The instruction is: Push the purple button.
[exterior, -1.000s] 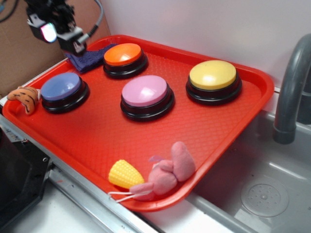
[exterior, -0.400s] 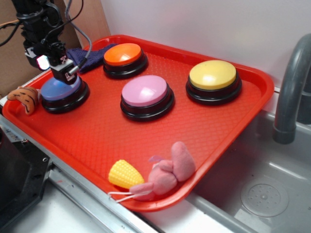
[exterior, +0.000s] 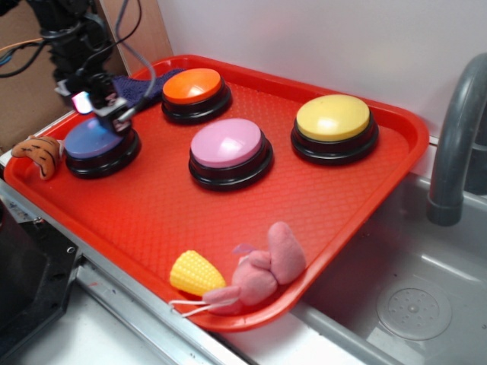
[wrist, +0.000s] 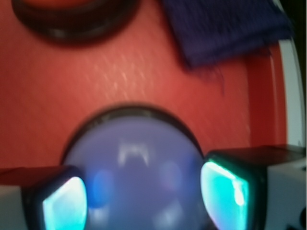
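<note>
Exterior view, button: you see the purple button [exterior: 93, 140] at the left end of the red tray [exterior: 342, 205], near the tray's left rim; the orange button [exterior: 194, 85] is behind it, the pink-lilac button [exterior: 228, 143] to its right, the yellow button [exterior: 332, 118] well apart.
Exterior view, hand: the gripper [exterior: 103, 115] is over the rear part of the dome and seems to touch it; from here you cannot tell how the jaws stand.
Exterior view, neighbours: a dark blue cloth [exterior: 131, 87] lies just behind; a small tiger toy [exterior: 38, 152] sits at the tray edge beside the button.
Wrist view, button: the purple button [wrist: 134, 167] fills the lower middle, very close under the camera; the picture is blurred.
Wrist view, hand: the two fingertips [wrist: 223, 191] stand apart, one on each side of the dome; so the gripper [wrist: 144, 194] is spread wide and holds nothing.
Handling, my judgement: the cap looks like hard, smooth, glossy plastic on a stiff black base; it is probably light, so it may slide on the tray; you do not grasp it; press straight down on the crown, because an off-centre push can slip on the curved surface.
</note>
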Available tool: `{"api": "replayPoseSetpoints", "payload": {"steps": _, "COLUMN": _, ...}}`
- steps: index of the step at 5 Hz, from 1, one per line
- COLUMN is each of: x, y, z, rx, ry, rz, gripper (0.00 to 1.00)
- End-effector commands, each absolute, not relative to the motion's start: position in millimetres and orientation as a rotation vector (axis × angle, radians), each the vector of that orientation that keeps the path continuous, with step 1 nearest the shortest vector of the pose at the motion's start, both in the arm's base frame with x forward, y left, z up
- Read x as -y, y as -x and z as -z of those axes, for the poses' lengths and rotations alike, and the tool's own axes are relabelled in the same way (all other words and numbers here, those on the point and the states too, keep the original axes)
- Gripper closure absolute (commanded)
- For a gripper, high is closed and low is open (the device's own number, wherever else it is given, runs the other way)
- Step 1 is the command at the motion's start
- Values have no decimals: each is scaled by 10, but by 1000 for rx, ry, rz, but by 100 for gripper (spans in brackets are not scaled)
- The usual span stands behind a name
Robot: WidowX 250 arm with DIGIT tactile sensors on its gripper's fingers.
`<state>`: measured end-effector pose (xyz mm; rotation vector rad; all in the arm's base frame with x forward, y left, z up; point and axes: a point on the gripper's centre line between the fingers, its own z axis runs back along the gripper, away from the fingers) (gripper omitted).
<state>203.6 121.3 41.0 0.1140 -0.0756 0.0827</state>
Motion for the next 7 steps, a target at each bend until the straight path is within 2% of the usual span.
{"api": "replayPoseSetpoints", "payload": {"steps": 1, "x": -1131, "y": -1961, "z": -813, "rx": 109, "ry": -124, "rz": -73, "gripper": 0}}
{"api": "replayPoseSetpoints", "payload": {"steps": 2, "x": -1129, "y": -1846, "z": -1316, "rx": 222, "ry": -90, "rz": -119, "gripper": 0}}
{"api": "replayPoseSetpoints", "payload": {"steps": 3, "x": -1125, "y": -1653, "z": -1680, "rx": 145, "ry": -92, "rz": -279, "gripper": 0}}
{"api": "replayPoseSetpoints", "payload": {"steps": 4, "x": -1157, "y": -1613, "z": -1735, "rx": 68, "ry": -82, "rz": -334, "gripper": 0}}
{"api": "replayPoseSetpoints", "payload": {"steps": 5, "x": -1134, "y": -1602, "z": -1737, "rx": 67, "ry": -109, "rz": -307, "gripper": 0}}
{"api": "replayPoseSetpoints", "payload": {"steps": 7, "x": -1023, "y": -1588, "z": -1890, "rx": 57, "ry": -181, "rz": -324, "gripper": 0}}
